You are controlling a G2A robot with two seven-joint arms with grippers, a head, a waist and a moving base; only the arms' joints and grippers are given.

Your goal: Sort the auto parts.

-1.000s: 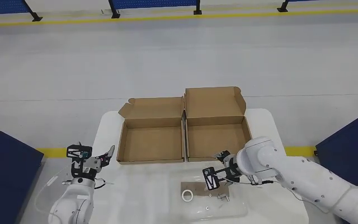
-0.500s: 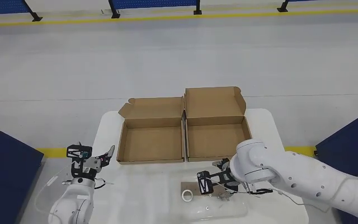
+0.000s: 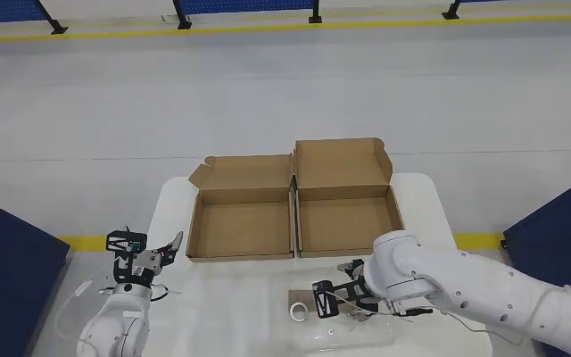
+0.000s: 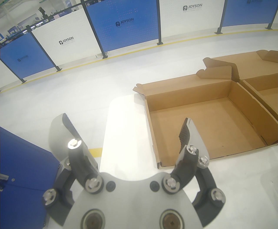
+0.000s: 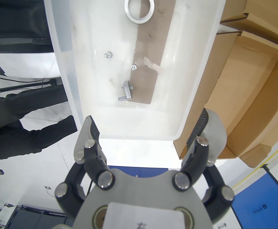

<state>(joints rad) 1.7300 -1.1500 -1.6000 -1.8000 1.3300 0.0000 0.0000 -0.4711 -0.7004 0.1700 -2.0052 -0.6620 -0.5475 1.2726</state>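
A clear plastic tray lies at the table's front, holding loose metal parts. In the right wrist view these are a large ring, a flanged nut, a small bolt and an angled bracket. The ring also shows from above. My right gripper hangs open over one end of the tray, above the bracket, holding nothing. My left gripper is open and empty at the table's left edge, beside the left cardboard box.
Two open, empty cardboard boxes, left and right, stand side by side behind the tray. A brown card strip and a pale scrap lie in the tray. The right box's wall runs close along the tray.
My right gripper has moved left and slightly toward the table's front, ending over the tray. The left arm has kept still.
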